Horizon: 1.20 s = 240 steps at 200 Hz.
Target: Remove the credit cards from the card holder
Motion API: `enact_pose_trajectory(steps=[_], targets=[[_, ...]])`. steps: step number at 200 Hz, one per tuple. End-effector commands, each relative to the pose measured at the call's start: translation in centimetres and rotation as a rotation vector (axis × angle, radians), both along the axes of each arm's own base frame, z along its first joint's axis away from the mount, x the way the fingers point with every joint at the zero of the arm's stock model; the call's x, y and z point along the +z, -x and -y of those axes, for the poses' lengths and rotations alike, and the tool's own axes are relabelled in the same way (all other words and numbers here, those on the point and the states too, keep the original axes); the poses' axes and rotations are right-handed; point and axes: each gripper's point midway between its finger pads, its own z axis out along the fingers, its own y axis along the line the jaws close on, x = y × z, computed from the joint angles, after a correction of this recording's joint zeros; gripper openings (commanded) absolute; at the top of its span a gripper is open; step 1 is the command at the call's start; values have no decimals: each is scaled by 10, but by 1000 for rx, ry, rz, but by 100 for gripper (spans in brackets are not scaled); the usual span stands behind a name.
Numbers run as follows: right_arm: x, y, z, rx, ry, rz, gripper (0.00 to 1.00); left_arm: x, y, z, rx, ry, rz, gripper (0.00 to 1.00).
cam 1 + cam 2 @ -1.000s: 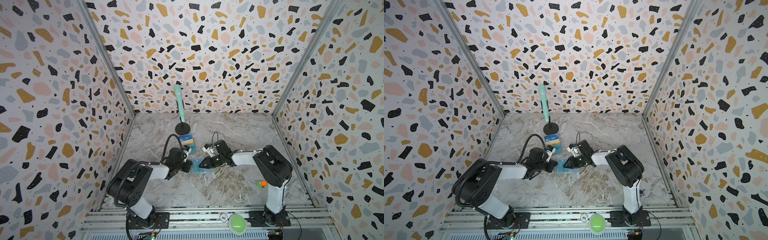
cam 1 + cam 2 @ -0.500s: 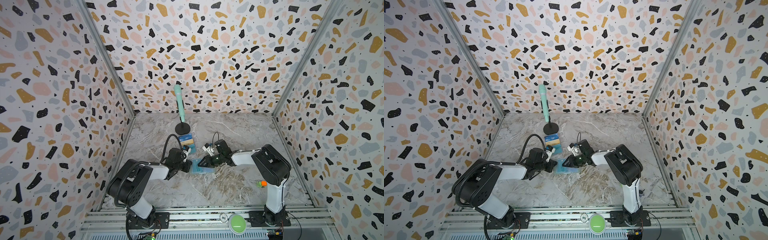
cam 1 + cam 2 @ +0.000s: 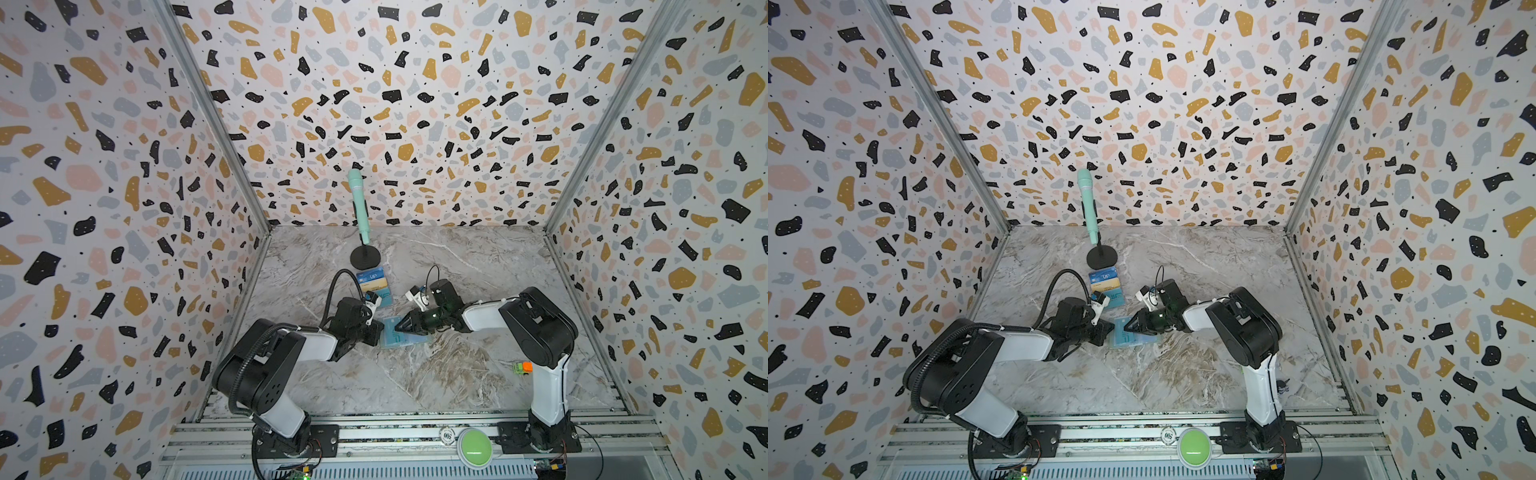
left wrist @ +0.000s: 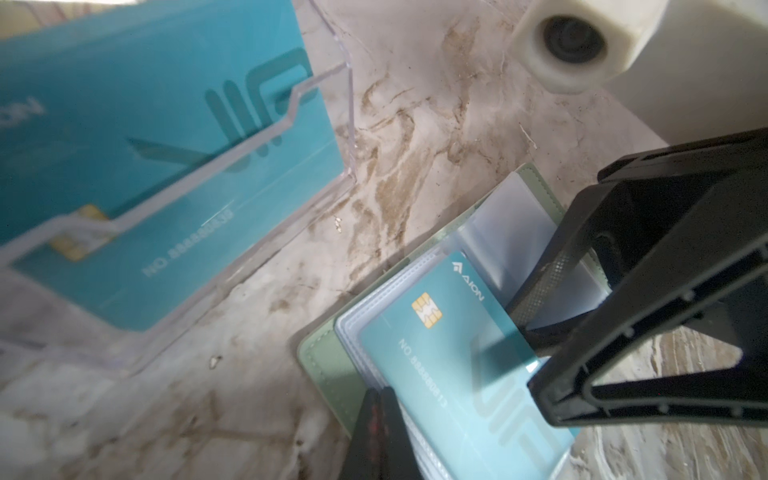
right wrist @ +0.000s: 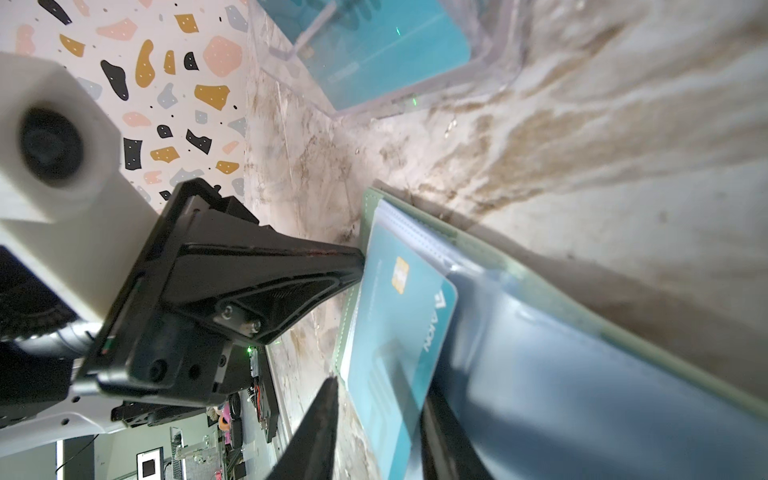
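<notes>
Only wrist-side: chip [image 4: 427, 309] on card [image 4: 449, 374].

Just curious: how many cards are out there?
4: blue card, gold card, teal card in the clear stand; another teal card in the wallet. Sleeves may hide more.

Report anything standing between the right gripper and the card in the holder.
Nothing visible does. The right gripper has its fingers either side of the card, at its edge, in the open holder. Whether a clear sleeve covers the card, I cannot tell. The left gripper rests on the holder's edge, off that path.
</notes>
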Motion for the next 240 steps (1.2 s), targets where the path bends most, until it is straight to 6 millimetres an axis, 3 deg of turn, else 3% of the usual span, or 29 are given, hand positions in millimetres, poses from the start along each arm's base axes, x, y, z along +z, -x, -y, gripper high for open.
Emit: enact_pose_trajectory(steps=[1,157,240], targets=[[10,3,-11,45,-45,5,34,-12,16,1,-28,4,-60,0],[2,6,-21,75,-72,-65,34,-23,18,-1,-16,-3,-80,0],[26,5,-9,74,-167,-37,33,-27,14,-6,9,-41,-88,0]])
